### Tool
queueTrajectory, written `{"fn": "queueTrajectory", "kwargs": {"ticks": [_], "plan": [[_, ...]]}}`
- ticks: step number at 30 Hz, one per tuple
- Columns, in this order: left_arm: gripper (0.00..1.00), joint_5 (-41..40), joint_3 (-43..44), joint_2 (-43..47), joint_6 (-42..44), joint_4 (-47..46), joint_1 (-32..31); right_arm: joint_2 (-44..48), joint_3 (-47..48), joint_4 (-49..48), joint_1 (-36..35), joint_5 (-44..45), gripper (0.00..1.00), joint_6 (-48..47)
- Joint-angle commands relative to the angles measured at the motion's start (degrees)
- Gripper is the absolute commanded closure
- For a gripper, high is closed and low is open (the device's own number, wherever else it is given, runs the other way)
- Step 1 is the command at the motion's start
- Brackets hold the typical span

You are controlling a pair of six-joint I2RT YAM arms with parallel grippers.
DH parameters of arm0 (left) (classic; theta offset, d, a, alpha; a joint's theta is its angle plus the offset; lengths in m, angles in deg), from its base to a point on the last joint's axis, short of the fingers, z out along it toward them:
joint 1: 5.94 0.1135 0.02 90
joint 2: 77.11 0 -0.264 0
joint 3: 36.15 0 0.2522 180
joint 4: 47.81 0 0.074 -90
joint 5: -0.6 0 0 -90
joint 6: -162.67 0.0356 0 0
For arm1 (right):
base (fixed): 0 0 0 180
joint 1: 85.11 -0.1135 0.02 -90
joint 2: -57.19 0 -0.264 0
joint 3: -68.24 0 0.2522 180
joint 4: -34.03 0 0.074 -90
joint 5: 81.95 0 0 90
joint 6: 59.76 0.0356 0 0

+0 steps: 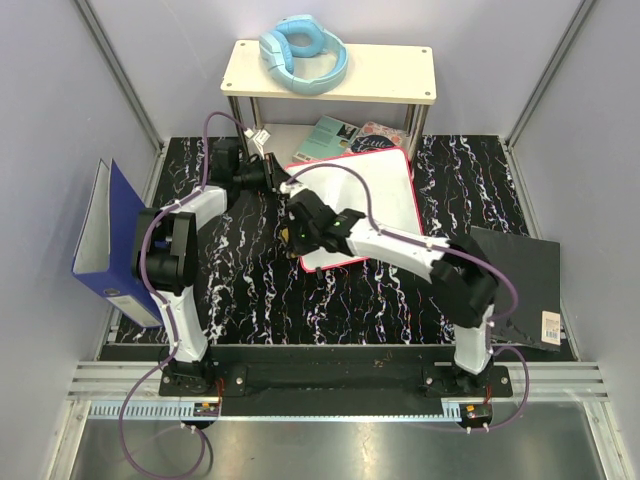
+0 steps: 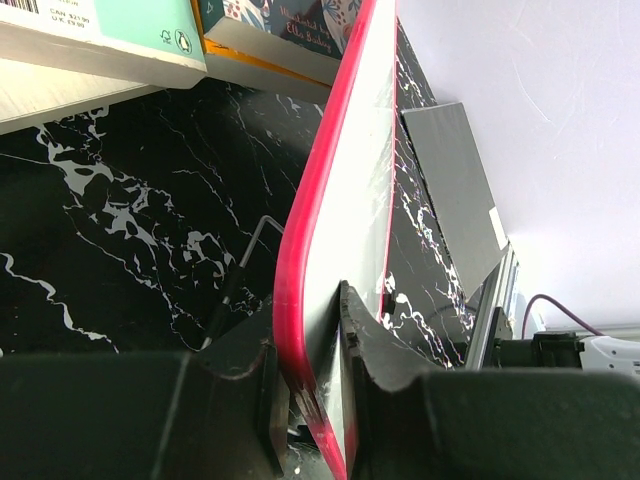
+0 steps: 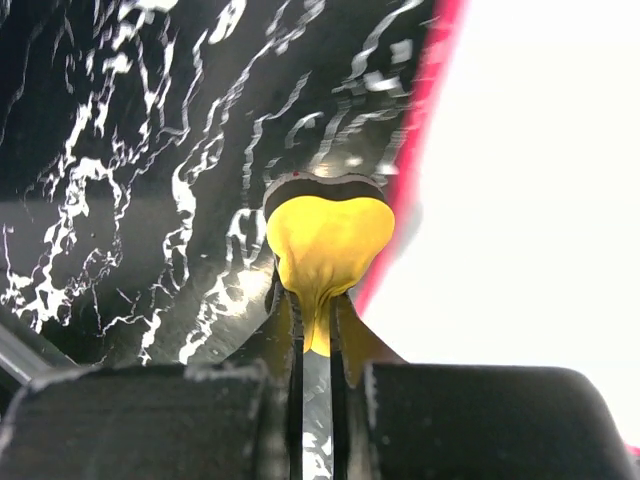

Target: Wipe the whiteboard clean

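The whiteboard (image 1: 378,200), white with a red-pink rim, lies on the black marbled mat in front of the shelf. My left gripper (image 1: 283,181) is shut on its far-left rim; in the left wrist view the rim (image 2: 305,220) runs between the two fingers (image 2: 370,340). My right gripper (image 1: 298,233) is at the board's near-left edge, shut on a yellow eraser (image 3: 328,243) with a black backing. The eraser sits over the mat, just beside the red rim (image 3: 420,160).
A cream shelf (image 1: 400,80) on metal legs stands at the back with blue headphones (image 1: 303,52) on it. Books (image 1: 330,135) lie under it. A blue binder (image 1: 115,245) stands at the left. A black flat board (image 1: 520,285) lies at the right.
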Motion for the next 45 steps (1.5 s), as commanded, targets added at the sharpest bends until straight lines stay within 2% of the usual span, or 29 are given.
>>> {"fn": "queueTrajectory", "kwargs": {"ticks": [1,7,16,20,32,45], "plan": [[1.00,-2.9,-0.6,-1.2,8.5,4.9,-1.5,11.1,-4.3,-3.8,1.6,11.9,1.00,-0.9],[1.00,-2.7,-0.4,-1.5,8.4,4.9,-1.4,12.1,-8.5,-1.9,7.9,14.0,1.00,-0.9],[1.00,-2.8,-0.5,-1.4,8.7,5.1,-1.4,4.4,-6.6,3.2,9.3,16.0,1.00,-1.4],[1.00,-2.7,-0.6,-1.3,8.7,5.0,-1.4,4.2,-7.9,5.3,11.5,17.8,1.00,0.2],[1.00,-2.7,-0.7,-1.3,8.7,5.0,-1.4,7.3,-15.6,6.4,20.2,20.2,1.00,2.9],[1.00,-2.4,-0.5,-1.4,8.4,4.8,-1.4,11.1,-21.2,10.4,29.7,18.2,1.00,6.8]]}}
